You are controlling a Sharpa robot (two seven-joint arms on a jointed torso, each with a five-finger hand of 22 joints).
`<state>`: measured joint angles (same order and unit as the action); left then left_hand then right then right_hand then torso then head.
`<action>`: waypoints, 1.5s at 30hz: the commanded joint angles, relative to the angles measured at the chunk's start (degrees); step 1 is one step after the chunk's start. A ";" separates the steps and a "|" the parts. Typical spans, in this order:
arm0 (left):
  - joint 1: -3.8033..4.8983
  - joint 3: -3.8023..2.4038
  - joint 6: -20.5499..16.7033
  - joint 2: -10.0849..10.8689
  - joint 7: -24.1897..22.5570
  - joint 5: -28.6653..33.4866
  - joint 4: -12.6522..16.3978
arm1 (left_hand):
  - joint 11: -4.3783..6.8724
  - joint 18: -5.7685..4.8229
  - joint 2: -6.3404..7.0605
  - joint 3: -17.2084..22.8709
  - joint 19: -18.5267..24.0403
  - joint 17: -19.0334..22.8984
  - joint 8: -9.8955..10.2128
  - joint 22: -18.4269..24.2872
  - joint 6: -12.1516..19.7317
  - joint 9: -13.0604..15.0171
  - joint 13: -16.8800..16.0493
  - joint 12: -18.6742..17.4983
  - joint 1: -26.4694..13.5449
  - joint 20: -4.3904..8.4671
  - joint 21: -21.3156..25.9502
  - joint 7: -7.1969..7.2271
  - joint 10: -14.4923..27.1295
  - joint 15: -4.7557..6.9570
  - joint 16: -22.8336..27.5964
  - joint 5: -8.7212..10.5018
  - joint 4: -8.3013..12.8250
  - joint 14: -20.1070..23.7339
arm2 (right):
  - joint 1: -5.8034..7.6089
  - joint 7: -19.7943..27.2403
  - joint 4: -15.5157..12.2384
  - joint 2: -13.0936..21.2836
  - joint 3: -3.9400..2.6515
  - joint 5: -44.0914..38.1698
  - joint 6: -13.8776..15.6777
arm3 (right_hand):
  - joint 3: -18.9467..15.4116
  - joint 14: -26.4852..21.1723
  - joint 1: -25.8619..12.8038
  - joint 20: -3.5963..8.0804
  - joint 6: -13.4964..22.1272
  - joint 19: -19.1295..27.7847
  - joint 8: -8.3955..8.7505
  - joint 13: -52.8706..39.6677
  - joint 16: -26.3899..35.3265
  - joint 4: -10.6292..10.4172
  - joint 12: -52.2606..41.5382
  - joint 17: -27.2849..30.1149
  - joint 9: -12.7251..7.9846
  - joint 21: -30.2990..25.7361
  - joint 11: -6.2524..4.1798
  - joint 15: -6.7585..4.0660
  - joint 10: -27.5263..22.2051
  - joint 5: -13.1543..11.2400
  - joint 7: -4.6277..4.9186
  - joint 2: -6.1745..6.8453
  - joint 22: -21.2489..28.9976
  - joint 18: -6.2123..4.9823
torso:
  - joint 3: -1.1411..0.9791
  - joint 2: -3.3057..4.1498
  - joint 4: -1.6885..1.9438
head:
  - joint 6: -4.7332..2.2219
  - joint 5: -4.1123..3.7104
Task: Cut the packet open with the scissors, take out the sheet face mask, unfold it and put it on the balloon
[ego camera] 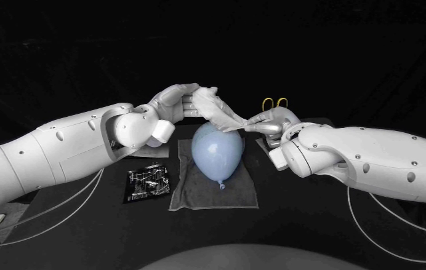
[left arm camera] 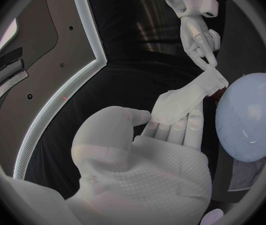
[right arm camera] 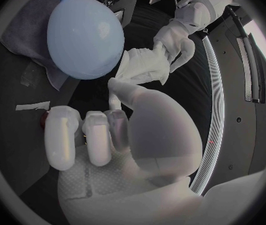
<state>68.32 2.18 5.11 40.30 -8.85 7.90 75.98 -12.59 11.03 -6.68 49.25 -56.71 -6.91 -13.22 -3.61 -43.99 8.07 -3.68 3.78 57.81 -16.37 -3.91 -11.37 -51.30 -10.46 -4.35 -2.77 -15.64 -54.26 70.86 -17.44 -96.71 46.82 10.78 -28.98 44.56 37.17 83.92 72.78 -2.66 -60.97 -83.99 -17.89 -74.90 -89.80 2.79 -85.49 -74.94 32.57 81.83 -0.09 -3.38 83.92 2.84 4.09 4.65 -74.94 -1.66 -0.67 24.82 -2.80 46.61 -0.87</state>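
Note:
The crumpled white sheet mask (ego camera: 216, 109) is stretched between both hands, just above the far end of the pale blue balloon (ego camera: 217, 150). My left hand (ego camera: 176, 102) pinches one end of it, and my right hand (ego camera: 271, 122) pinches the other. The balloon lies on a grey towel (ego camera: 235, 193) with its knot towards me. In the left wrist view, the left hand (left arm camera: 161, 145) holds the mask (left arm camera: 183, 100) beside the balloon (left arm camera: 248, 117), with the right hand (left arm camera: 198, 40) beyond. In the right wrist view, the right hand (right arm camera: 107, 135) grips the mask (right arm camera: 142, 65) by the balloon (right arm camera: 85, 35).
The cut black packet (ego camera: 146, 182) lies left of the towel. The scissors' yellow handles (ego camera: 275, 103) show behind my right hand. A torn-off pale strip (right arm camera: 32, 106) lies on the table beside the towel (right arm camera: 20, 45).

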 commanded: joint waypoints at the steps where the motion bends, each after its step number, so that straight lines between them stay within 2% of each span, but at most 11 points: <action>1: 0.11 -0.10 1.52 -0.22 0.09 0.59 0.01 | 0.01 -0.47 -0.08 0.11 0.35 0.10 -0.33 0.01 -0.30 0.08 -0.01 -0.01 0.46 0.10 0.32 -3.94 -0.48 0.10 0.34 -0.03 0.28 0.45 | -0.03 2.58 0.09 -0.11 -0.01 0.98 -0.67 | -0.30 6.08 -1.49 0.04 3.37 -2.77 1.41 -11.67 -0.20 -0.05 2.03 -15.06 2.39 -2.59 0.65 0.19 3.76 -0.08 1.14 -0.14 -11.11 -0.66 | 0.02 -0.01 0.03 | -0.06 -0.03; 4: 0.11 -0.10 1.58 -0.34 0.06 0.58 -0.01 | 0.01 -0.47 -0.07 0.12 0.36 0.11 -0.33 0.01 -0.29 0.08 0.00 -0.01 0.47 0.09 0.32 -3.94 -0.48 0.10 0.35 -0.03 0.28 0.46 | -0.04 2.95 0.15 -0.17 -0.01 1.41 -1.57 | -2.13 6.08 -3.18 -0.36 5.07 -2.03 2.54 -10.66 -0.20 -0.67 4.05 -15.06 1.96 -4.67 1.33 0.80 2.82 0.00 1.88 0.51 -10.38 -1.07 | 0.02 0.00 0.06 | -0.05 0.01; 7: 0.11 -0.10 1.57 -0.46 -0.12 0.60 -0.02 | 0.01 -0.47 -0.07 0.12 0.37 0.11 -0.33 0.01 -0.29 0.08 0.00 -0.01 0.47 0.09 0.31 -3.94 -0.48 0.10 0.35 -0.03 0.28 0.47 | -0.04 2.87 0.31 -0.19 -0.01 1.68 -2.62 | -4.19 6.08 -4.68 -1.29 8.70 -1.22 5.42 -8.31 -0.20 -1.27 8.66 -15.06 0.32 -6.81 2.86 2.07 0.60 0.01 3.70 1.91 -9.62 -1.41 | 0.04 0.02 0.03 | 0.00 -0.02; 11: 0.11 -0.11 1.33 -0.61 -0.56 0.70 -0.02 | 0.01 -0.46 -0.06 0.13 0.37 0.11 -0.32 0.00 -0.28 0.08 0.00 -0.02 0.47 0.09 0.30 -3.94 -0.47 0.10 0.36 -0.03 0.28 0.49 | -0.04 2.16 0.74 -0.09 -0.01 1.71 -3.36 | -4.96 6.08 -4.38 -1.90 9.81 -0.87 6.69 -7.75 -0.20 -1.08 9.62 -15.06 -0.69 -7.75 3.51 2.68 -0.01 0.05 4.40 2.16 -9.30 -1.59 | 0.06 0.01 0.03 | -0.01 0.15; 20: 0.11 -0.13 0.66 -0.86 -1.60 1.59 -0.10 | 0.01 -0.44 -0.05 0.14 0.37 0.13 -0.30 -0.02 -0.24 0.07 0.01 -0.05 0.48 0.10 0.27 -3.93 -0.45 0.09 0.39 -0.03 0.26 0.55 | -0.16 0.08 1.68 0.55 0.02 -0.45 -3.17 | -5.04 6.08 -3.90 -2.13 9.16 -0.84 6.63 -7.59 -0.20 -0.92 9.84 -15.06 -0.95 -7.83 3.55 2.79 -0.19 0.09 4.38 1.71 -9.28 -1.63 | 0.03 -0.02 -0.01 | -0.10 0.29; 23: 0.11 -0.13 0.44 -0.90 -1.76 2.09 -0.14 | 0.00 -0.43 -0.05 0.14 0.37 0.13 -0.30 -0.02 -0.22 0.07 0.01 -0.06 0.48 0.10 0.26 -3.92 -0.44 0.08 0.40 -0.03 0.26 0.57 | -0.32 0.35 2.11 1.08 0.04 -4.13 -2.30 | -5.09 6.08 -3.80 -2.20 8.84 -0.87 6.57 -7.59 -0.20 -0.93 9.78 -15.06 -1.05 -7.74 3.51 2.79 -0.18 0.09 4.31 1.49 -9.31 -1.63 | 0.01 -0.02 -0.03 | -0.19 0.33; 28: 0.12 -0.13 0.49 -0.83 -1.47 2.37 0.04 | 0.00 -0.43 -0.04 0.14 0.36 0.14 -0.29 -0.03 -0.21 0.06 0.02 -0.07 0.48 0.10 0.24 -3.92 -0.44 0.08 0.41 -0.03 0.25 0.59 | -0.74 5.52 2.40 1.61 0.04 -10.68 -0.73 | -5.09 6.08 -3.00 -2.23 7.60 -1.02 6.20 -7.76 -0.20 -0.54 9.29 -15.06 -1.25 -7.41 3.19 2.57 0.03 0.12 3.91 0.93 -9.44 -1.62 | -0.04 0.03 0.00 | -0.58 0.54; 34: 0.12 -0.13 0.69 -0.64 -1.02 2.46 0.67 | 0.02 -0.46 0.15 0.00 0.50 0.20 -0.31 -0.03 -0.22 0.08 0.02 -0.08 0.39 0.06 0.24 -3.90 -0.49 0.04 0.51 -0.02 0.13 0.83 | -0.86 15.47 1.14 1.60 -0.06 -23.69 1.03 | -4.95 6.08 -1.91 -2.10 6.51 -1.41 6.05 -8.23 -0.20 0.04 8.24 -15.06 -1.59 -6.34 2.86 2.30 0.48 0.17 3.53 0.27 -9.84 -1.43 | -0.12 0.03 0.01 | -0.75 0.69; 37: 0.12 -0.13 0.48 -0.60 -1.04 2.51 0.86 | 0.00 -0.48 0.22 -0.08 0.62 0.22 -0.33 -0.02 -0.24 0.09 0.02 -0.09 0.31 0.04 0.25 -3.93 -0.51 0.02 0.53 -0.02 0.01 0.93 | -0.55 17.90 0.40 1.46 -0.16 -29.69 1.52 | -5.01 6.08 -1.77 -2.06 6.35 -1.65 6.09 -8.56 -0.20 0.16 7.60 -15.06 -1.69 -5.59 2.82 2.25 0.77 0.17 3.49 0.29 -10.12 -1.27 | -0.08 -0.02 0.02 | -0.90 0.67; 42: 0.12 -0.12 -0.24 -0.62 -1.17 3.11 0.99 | -0.21 -0.49 0.75 -0.66 0.96 0.27 -0.19 -0.04 0.05 0.05 0.07 -0.23 -0.18 -0.02 0.23 -4.24 -0.16 -0.09 0.52 0.00 -0.40 1.12 | 0.79 19.47 -0.44 0.85 -0.28 -38.26 1.77 | -5.21 6.08 -1.80 -2.02 6.36 -1.77 6.29 -8.70 -0.20 0.18 7.29 -15.06 -1.88 -5.26 2.82 2.22 0.93 0.14 3.53 0.44 -10.25 -1.20 | 0.06 -0.03 0.02 | -1.19 0.60; 45: 0.12 -0.11 -0.61 -0.63 -1.15 3.50 1.08 | -0.45 -0.51 2.28 -2.04 1.21 0.32 0.04 -0.06 0.56 -0.02 0.10 -0.29 -1.15 -0.07 0.17 -4.53 0.53 -0.24 0.49 0.00 -0.11 1.32 | 1.55 19.46 -0.64 0.42 -0.36 -41.28 2.15 | -5.34 6.08 -1.89 -2.01 6.32 -1.79 6.38 -8.73 -0.20 0.12 7.21 -15.06 -1.99 -5.23 2.83 2.22 0.98 0.12 3.55 0.49 -10.26 -1.19 | 0.07 0.00 0.10 | -1.35 0.65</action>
<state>68.34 2.15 5.01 39.75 -9.29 10.21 76.88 -13.00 11.02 -4.69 47.31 -55.88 -6.62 -13.22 -3.61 -43.77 8.11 -3.64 3.78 56.65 -16.38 -3.92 -11.37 -50.89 -10.66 -4.14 -2.79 -15.82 -53.23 72.32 -1.18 -97.24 47.34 10.41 -61.16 45.56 32.03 83.91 70.58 -4.44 -54.36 -83.88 -11.73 -74.94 -89.76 2.85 -77.98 -74.90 30.62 76.43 3.18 -0.90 83.93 2.88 7.66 4.98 -74.92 -2.58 -0.67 24.81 -2.76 45.37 -0.24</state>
